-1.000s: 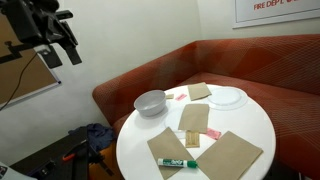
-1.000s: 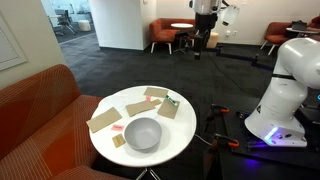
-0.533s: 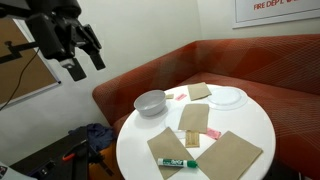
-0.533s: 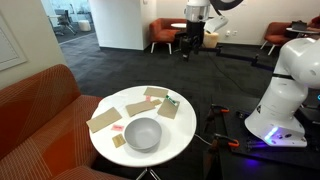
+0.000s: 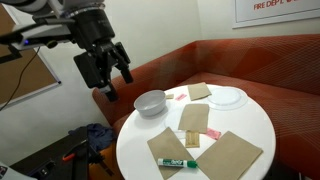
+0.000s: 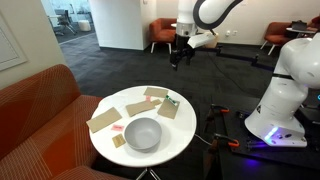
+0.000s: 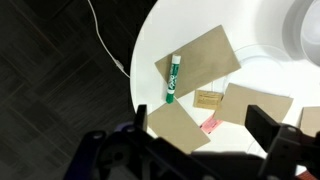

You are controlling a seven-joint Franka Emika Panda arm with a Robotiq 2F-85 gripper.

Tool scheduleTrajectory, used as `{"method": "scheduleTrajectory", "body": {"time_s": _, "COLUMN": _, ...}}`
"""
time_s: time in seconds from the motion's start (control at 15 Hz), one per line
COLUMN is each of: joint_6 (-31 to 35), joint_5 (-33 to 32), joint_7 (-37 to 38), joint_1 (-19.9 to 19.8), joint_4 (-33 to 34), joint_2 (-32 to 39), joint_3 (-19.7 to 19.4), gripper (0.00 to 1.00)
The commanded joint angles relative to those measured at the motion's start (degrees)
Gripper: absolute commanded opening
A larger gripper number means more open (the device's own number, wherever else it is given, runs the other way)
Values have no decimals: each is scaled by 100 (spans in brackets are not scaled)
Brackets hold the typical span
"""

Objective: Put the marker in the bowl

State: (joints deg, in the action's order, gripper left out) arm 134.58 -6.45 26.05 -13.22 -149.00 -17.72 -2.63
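The marker, green-ended with a white barrel, lies on a brown paper sheet at the near edge of the round white table. It also shows in the wrist view and as a small speck in an exterior view. The grey-white bowl sits empty at the table's edge; it shows in the exterior view from the opposite side too. My gripper hangs open and empty in the air, well above and off to the side of the table. In the wrist view its fingers frame the table.
Several brown paper sheets and small cards lie on the table. A flat white plate sits at the far side. A red-brown curved sofa wraps behind the table. A white robot base stands on a black table.
My arm has swung from high and far away down toward the table, with the gripper now closer to the bowl side. Nothing on the table has moved.
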Motion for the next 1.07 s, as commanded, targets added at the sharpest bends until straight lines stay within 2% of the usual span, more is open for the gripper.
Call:
{"method": "scheduleTrajectory", "body": {"time_s": 0.0, "joint_6": 532, "joint_5": 210, "joint_7": 167, "joint_1": 19, "joint_4": 93, "joint_2": 546, "joint_3": -57, "gripper": 100}}
{"method": "scheduleTrajectory", "body": {"time_s": 0.33, "joint_6": 1364, "joint_5": 244, "joint_7": 196, "joint_1": 61, "joint_4": 102, "joint_2": 1239, "joint_3": -113, "gripper": 100}}
{"method": "scheduleTrajectory", "body": {"time_s": 0.6, "joint_6": 1765, "joint_5": 187, "joint_7": 511, "joint_1": 101, "joint_4": 221, "joint_2": 1854, "joint_3": -189, "gripper": 100}}
{"method": "scheduleTrajectory", "body": {"time_s": 1.0, "joint_6": 1858, "joint_5": 315, "joint_7": 506, "joint_1": 277, "joint_4": 679, "joint_2": 2847, "joint_3": -531, "gripper": 100}}
